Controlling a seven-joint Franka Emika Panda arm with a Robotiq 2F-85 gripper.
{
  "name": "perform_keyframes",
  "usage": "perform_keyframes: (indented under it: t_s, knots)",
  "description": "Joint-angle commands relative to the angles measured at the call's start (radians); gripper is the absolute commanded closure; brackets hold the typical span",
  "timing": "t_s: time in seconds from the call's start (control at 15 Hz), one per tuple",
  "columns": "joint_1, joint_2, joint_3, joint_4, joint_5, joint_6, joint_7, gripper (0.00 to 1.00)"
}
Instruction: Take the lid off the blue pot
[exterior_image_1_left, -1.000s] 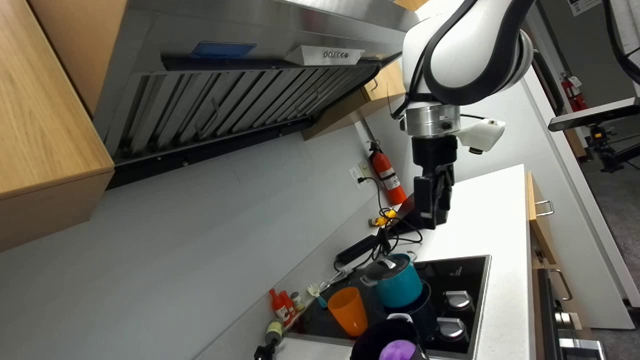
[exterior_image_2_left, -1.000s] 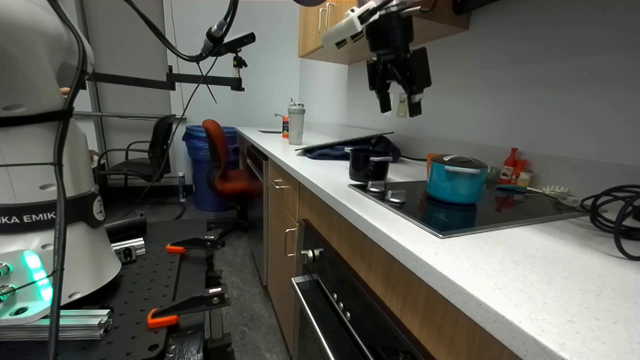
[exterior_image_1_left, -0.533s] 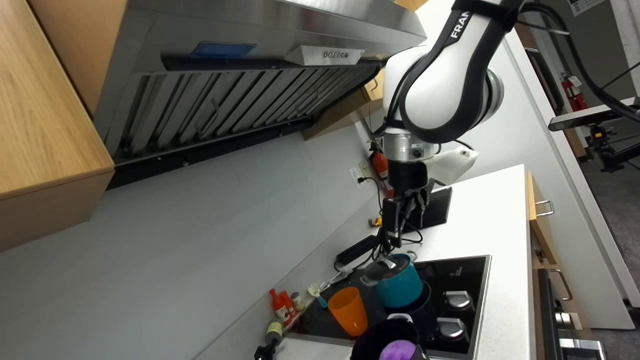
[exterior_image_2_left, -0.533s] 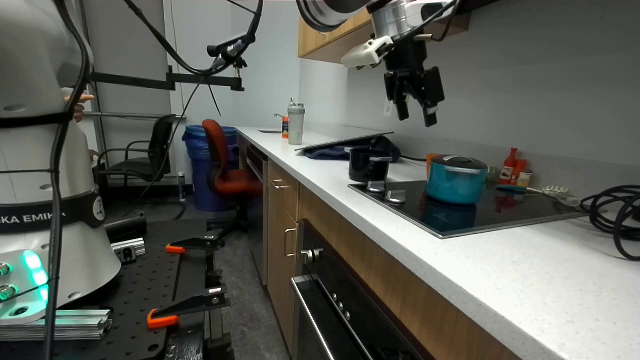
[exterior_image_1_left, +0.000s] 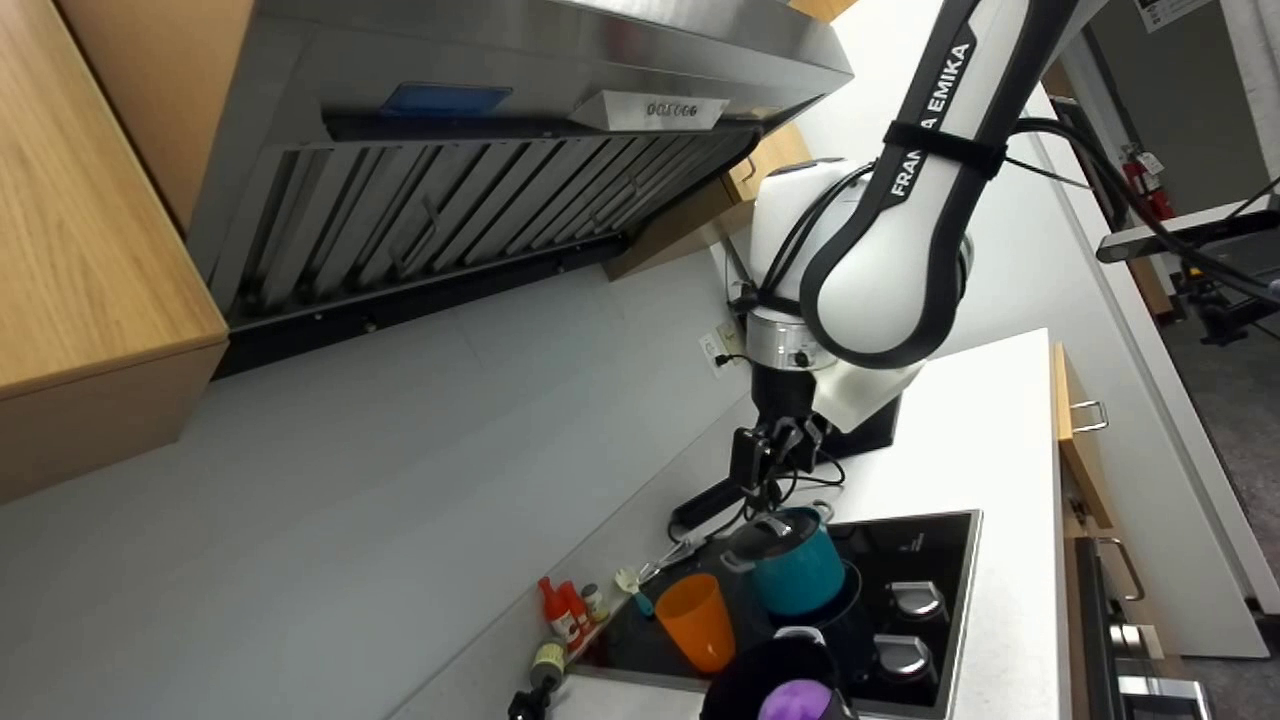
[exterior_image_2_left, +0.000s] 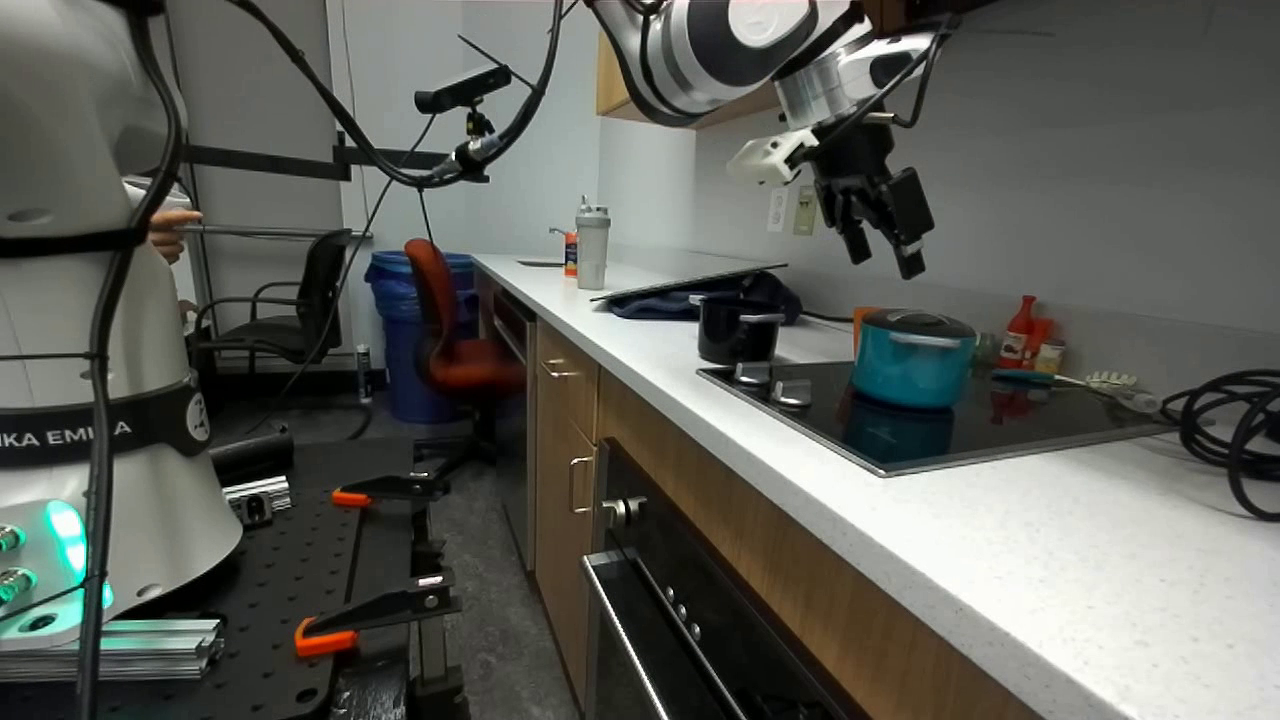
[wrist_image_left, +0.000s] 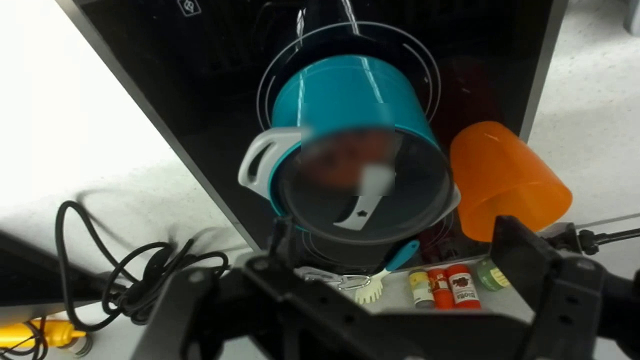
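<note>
Sinking lower and farther right than a second ago in an exterior view, the matte black gripper is now hanging above the blue pot — its angular fingers are standing well apart and holding nothing. The pot is sitting right of centre there, its round, glossy teal body resting on a smooth black cooktop that is mirroring it. In the wrist view, the pot is taking up the upper middle, and its lid is covering the mouth: a dark, glassy disc with a grey rim and a pale strap handle carrying a star-shaped mark. A blurred block is hiding part of the lid. At left, a pale, looped side handle is jutting out. Just to the right, a smooth, tapering orange cup is standing beside the pot — the angle is not showing whether they are touching. Below, labelled red bottles are lining up near a cream, toothed utensil with a teal handle, while a black cable is tangling at lower left. In an exterior view, a purple rounded object is showing in a black pot at the bottom edge.
</note>
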Motion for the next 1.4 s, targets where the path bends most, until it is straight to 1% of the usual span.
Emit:
perform_keyframes:
  t_s: [0.0,0.47,1.0,1.07,1.13,1.2,1.27,1.33]
  knots:
    - [0.023,0.075,-0.037,0.074,-0.058,0.03,0.11,0.0]
    - [0.032,0.148,-0.031,0.149,-0.034,0.022,0.178,0.0]
    - [0.026,0.199,-0.025,0.188,-0.023,0.016,0.211,0.0]
    - [0.026,0.204,-0.025,0.191,-0.023,0.015,0.213,0.06]
    - [0.026,0.208,-0.025,0.192,-0.023,0.015,0.215,0.08]
    - [0.024,0.211,-0.024,0.193,-0.021,0.014,0.217,0.13]
    - [0.024,0.214,-0.024,0.194,-0.021,0.014,0.219,0.2]
    - [0.023,0.216,-0.024,0.194,-0.02,0.014,0.22,0.36]
